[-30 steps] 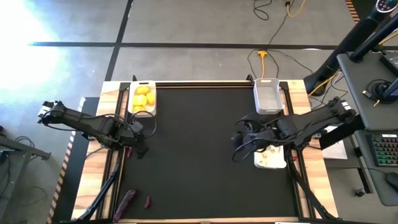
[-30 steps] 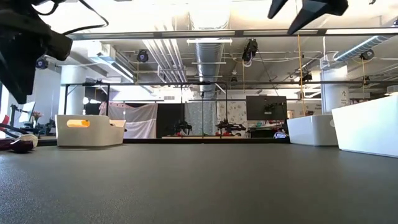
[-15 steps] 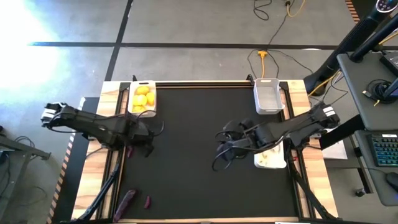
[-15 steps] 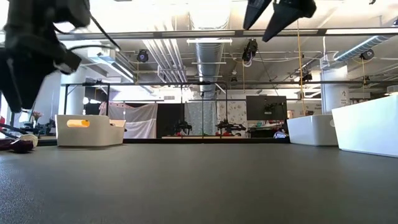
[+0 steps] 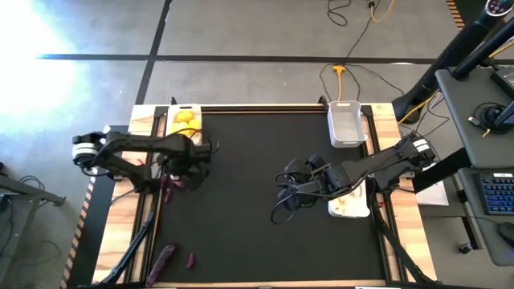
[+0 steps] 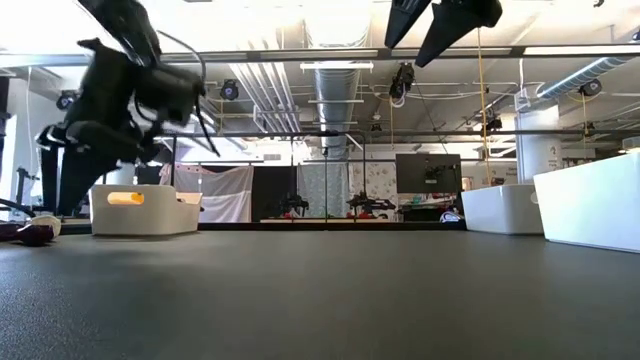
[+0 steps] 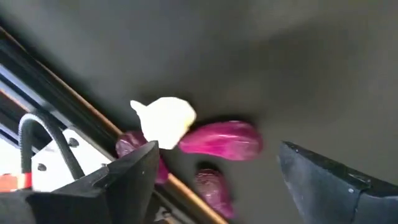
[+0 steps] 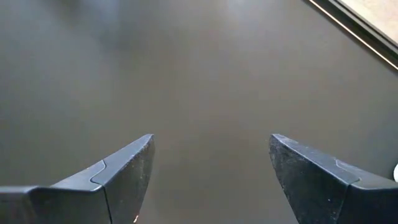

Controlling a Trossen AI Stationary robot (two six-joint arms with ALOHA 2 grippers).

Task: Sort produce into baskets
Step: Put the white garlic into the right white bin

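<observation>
No legible text, labels, brand marks, numbers or signs in any view, none on the baskets, arms, surface or produce, room fixtures and monitor behind the surface too far off to make out any writing

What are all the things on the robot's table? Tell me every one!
Lemons: several, yellow, in the far-left bin, partly hidden by the left arm.
Empty bin: one, white, far right edge.
Garlic bin: one, white, right edge, pale bulbs inside, partly under the right arm.
Garlic bulb: one, white, at the left edge among purple pieces.
Eggplant pieces: about three, purple, left edge under the left gripper; two more at the near-left corner.
Mat: one, black.
Left gripper: open, above the eggplant pieces.
Right gripper: open, over bare mat.
</observation>
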